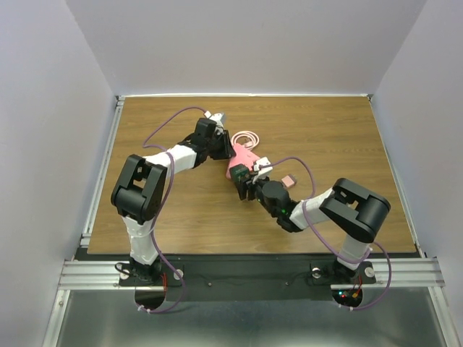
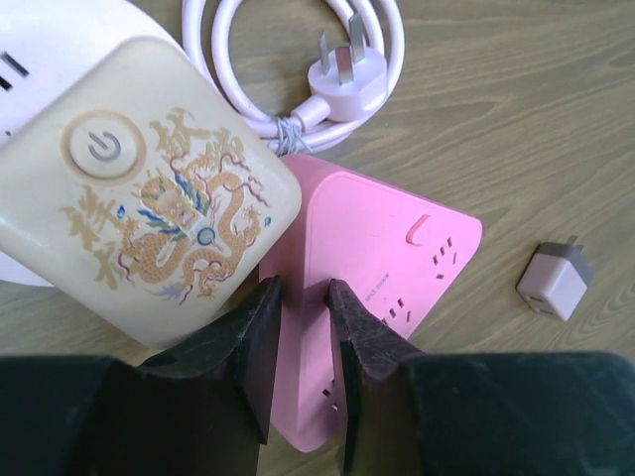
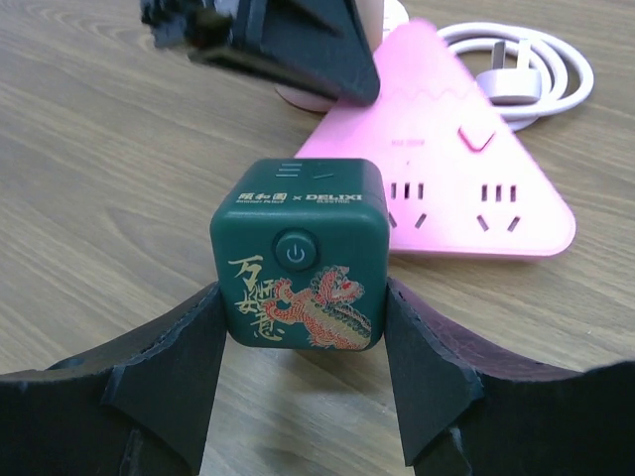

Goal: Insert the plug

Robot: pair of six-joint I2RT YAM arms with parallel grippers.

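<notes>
Open wood spreads to the table's left and right edges. Near far-centre, the left gripper meets the pink power strip, fingers barely apart; whether it grips, I cannot tell. Just beside the strip, the right gripper clamps the green cube plug.

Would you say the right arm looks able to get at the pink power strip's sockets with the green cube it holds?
Probably yes: the right hand grips the green cube just short of the pink power strip, whose near sockets face up, uncovered.
</notes>
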